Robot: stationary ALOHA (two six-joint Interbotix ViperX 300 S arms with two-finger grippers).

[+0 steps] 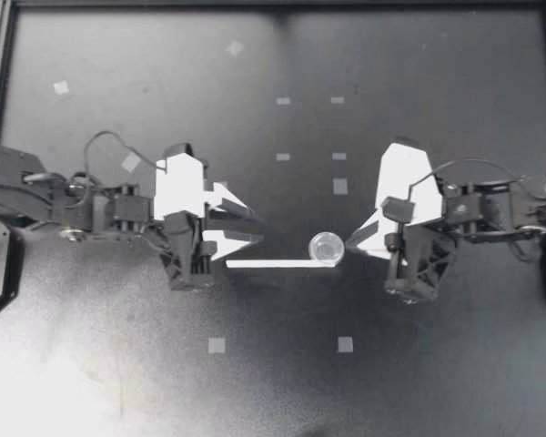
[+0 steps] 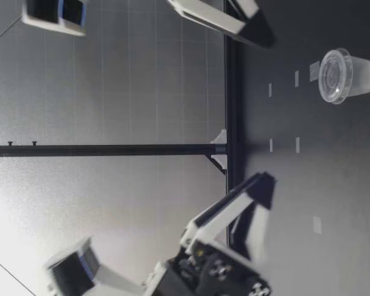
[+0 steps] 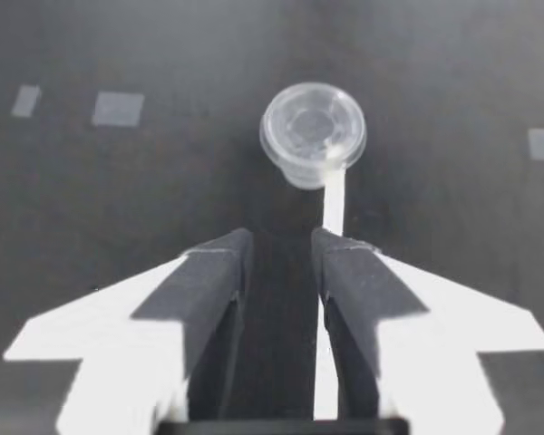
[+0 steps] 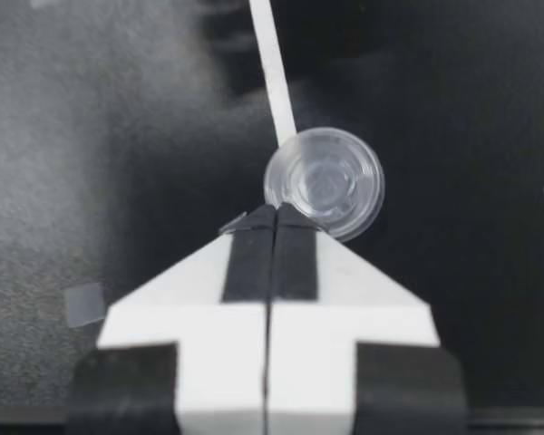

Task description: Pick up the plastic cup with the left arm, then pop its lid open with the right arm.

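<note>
My left hand (image 1: 258, 228), fingers apart, faces the cup (image 1: 326, 247) at the right end of the strip (image 1: 268, 264), while my right hand (image 1: 348, 244), fingers together, sits just beside it: an approach, I judge, and gripping needs those fingers parted.

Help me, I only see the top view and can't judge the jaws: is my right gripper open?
Observer: No. The right wrist view shows the right gripper shut, holding nothing, its tip beside the cup.
Operator: And the left?
Observer: The left gripper is open. In its wrist view the strip runs under the gap, close to one finger.
Operator: Is the cup upright?
Observer: Yes, the low view shows it standing on the strip's end.
</note>
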